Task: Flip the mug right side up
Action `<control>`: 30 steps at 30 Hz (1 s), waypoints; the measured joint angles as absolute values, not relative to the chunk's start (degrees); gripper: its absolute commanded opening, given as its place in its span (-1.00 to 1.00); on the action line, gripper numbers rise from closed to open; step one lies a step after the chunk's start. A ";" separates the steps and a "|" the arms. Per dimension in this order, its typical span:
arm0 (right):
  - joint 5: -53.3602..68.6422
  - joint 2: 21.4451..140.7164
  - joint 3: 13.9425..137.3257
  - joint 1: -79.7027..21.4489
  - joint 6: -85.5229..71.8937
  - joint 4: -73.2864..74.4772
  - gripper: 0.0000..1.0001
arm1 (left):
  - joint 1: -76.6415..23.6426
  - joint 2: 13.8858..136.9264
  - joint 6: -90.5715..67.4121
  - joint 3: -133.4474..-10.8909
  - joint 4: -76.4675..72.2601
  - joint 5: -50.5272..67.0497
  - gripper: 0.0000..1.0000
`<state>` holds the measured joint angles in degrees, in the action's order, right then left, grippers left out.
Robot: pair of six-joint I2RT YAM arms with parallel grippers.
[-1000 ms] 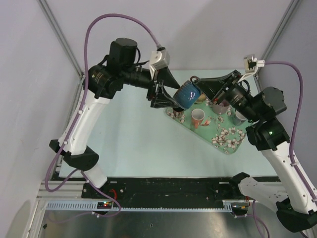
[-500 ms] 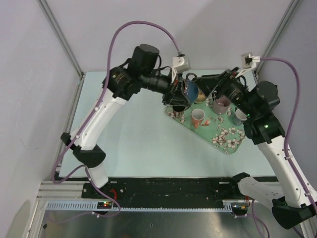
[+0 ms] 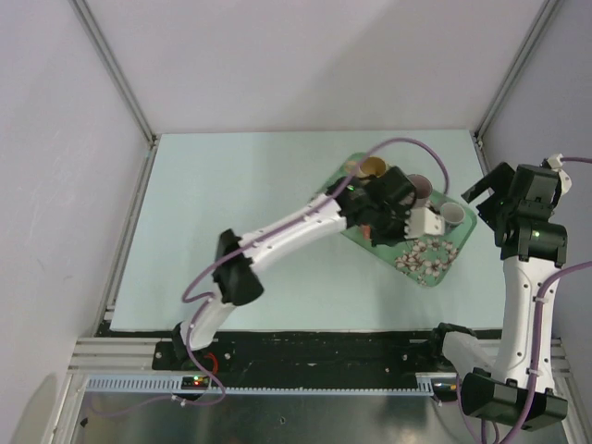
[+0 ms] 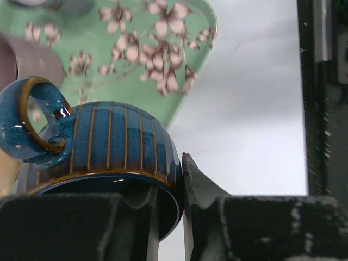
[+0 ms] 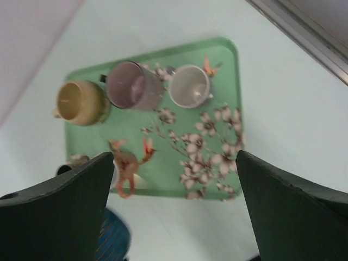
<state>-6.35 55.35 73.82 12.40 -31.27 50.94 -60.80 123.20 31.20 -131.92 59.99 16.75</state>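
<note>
The pale counter (image 3: 240,203) carries a green floral tray (image 5: 228,81) toward 2 o'clock. The left arm (image 3: 287,227) reaches across the tray. Its left tool (image 4: 168,185) is clenched on the rim of a dark blue striped mug (image 4: 117,144), one finger inside, probably to set it down mouth up. The right tool (image 5: 175,179) hangs released off the tray's 3 o'clock side, apparently leaving room. The tan mug (image 5: 81,102) stands in the tray's 11 o'clock corner beside the mauve mug (image 5: 134,85). Neither tool touches it: it is near the left tool, at that tool's 12 o'clock, and well apart from the right. Its mouth faces up.
</note>
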 measured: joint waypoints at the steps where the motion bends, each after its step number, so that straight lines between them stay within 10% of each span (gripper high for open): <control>1: -7.14 55.51 73.82 12.91 -30.98 52.53 0.99 | -62.02 126.45 33.28 -134.80 60.42 16.27 -1.00; 26: -26.83 50.78 72.73 8.14 -23.24 58.46 0.99 | -63.94 144.66 44.10 -134.23 51.29 12.53 -1.00; 30: -27.16 50.76 72.71 7.88 -22.74 58.41 0.99 | -63.66 145.01 43.88 -134.21 51.46 13.13 -0.60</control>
<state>-27.16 50.76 72.71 7.88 -22.74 58.41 -63.66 145.01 43.88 -134.21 51.46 13.13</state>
